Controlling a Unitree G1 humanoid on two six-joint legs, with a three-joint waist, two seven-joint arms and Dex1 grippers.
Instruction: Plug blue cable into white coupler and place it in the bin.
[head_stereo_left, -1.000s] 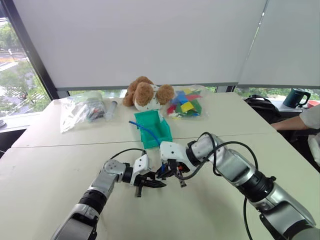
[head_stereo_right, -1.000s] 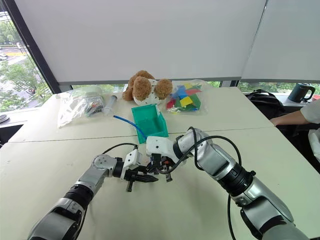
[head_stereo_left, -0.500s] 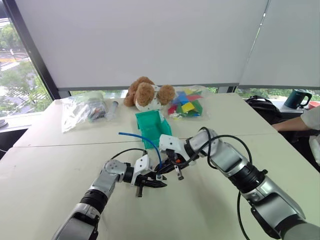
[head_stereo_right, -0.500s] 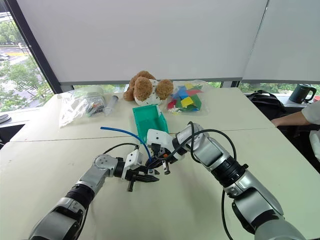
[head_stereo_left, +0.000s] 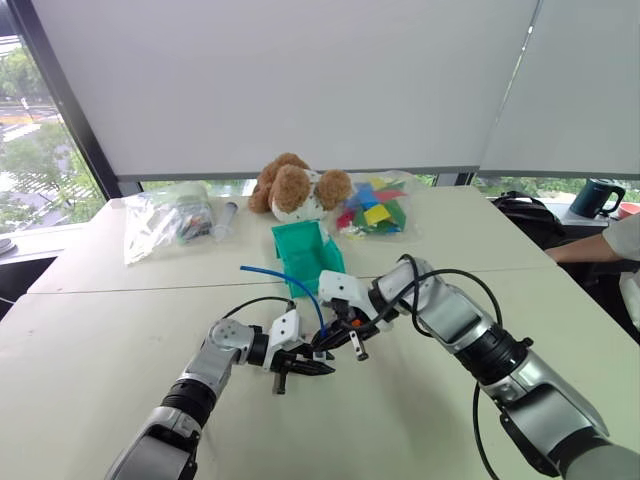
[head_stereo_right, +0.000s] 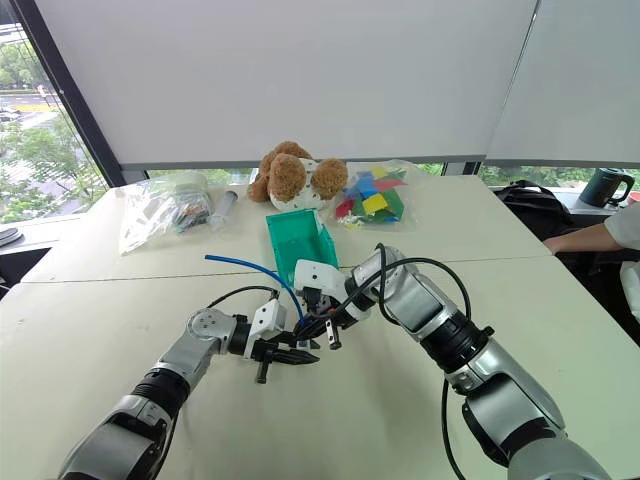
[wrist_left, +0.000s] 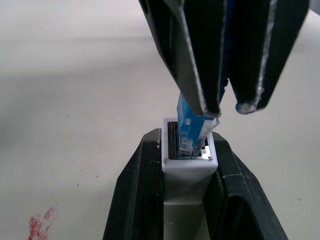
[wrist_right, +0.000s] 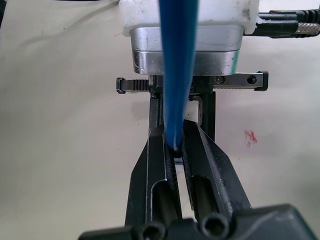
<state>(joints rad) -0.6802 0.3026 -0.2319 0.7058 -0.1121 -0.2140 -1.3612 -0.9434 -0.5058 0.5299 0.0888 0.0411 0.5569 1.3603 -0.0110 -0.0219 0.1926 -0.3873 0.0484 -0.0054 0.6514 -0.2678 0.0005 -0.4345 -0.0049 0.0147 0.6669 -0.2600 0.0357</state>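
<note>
Two pale cream tables (head_stereo_left: 90, 340) sit pushed together, the seam running straight across mid-frame. On the far one, upper centre, the teal-green bin (head_stereo_left: 309, 254) stands just past that seam. Behind it lies a brown-and-white plush toy (head_stereo_left: 295, 187), with a clear bag of coloured blocks (head_stereo_left: 371, 209) to its right. Over at the upper left sits another clear plastic bag (head_stereo_left: 163, 222).
</note>
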